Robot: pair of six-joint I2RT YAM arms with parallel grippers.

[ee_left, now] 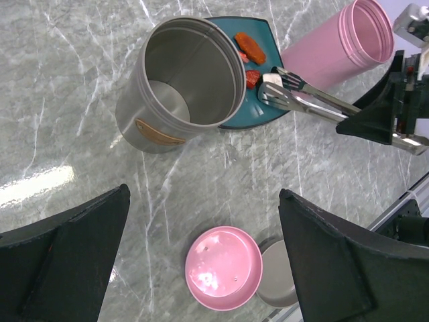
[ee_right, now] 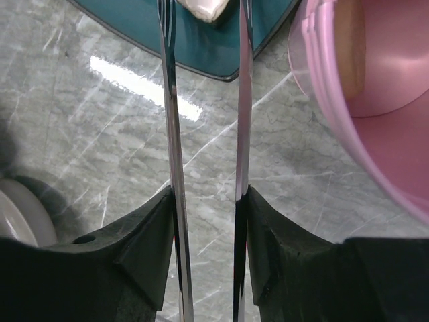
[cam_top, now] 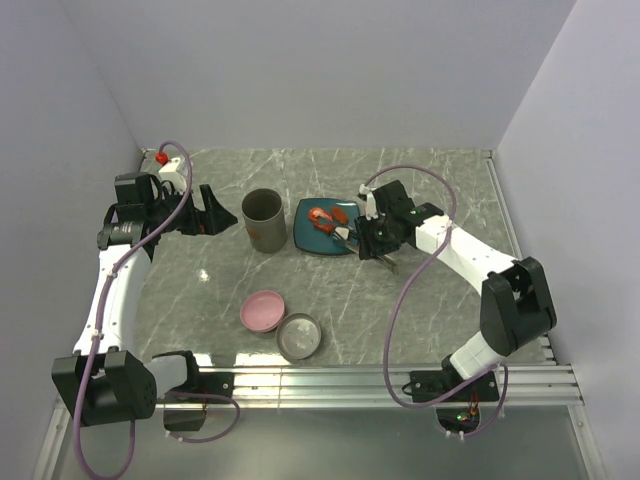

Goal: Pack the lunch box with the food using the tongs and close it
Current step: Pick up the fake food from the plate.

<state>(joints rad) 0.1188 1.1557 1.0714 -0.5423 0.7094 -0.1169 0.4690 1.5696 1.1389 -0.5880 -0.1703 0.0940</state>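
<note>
The right fingers (ee_right: 144,241) grip the tongs (ee_right: 171,134), one slim arm against each finger. The tong tips reach over the rim of the teal plate (ee_left: 268,111), just beside the red and orange food (ee_left: 249,47) lying on it. The left fingers (ee_left: 60,261) stand wide open, holding nothing, above the bench (ee_left: 67,100). The steel lunch box (ee_left: 181,74) stands uncovered beside the plate, and a pink lid (ee_left: 223,267) lies nearer.

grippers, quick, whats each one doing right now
Left gripper: open, holding nothing.
Right gripper: closed on the tongs.
</note>
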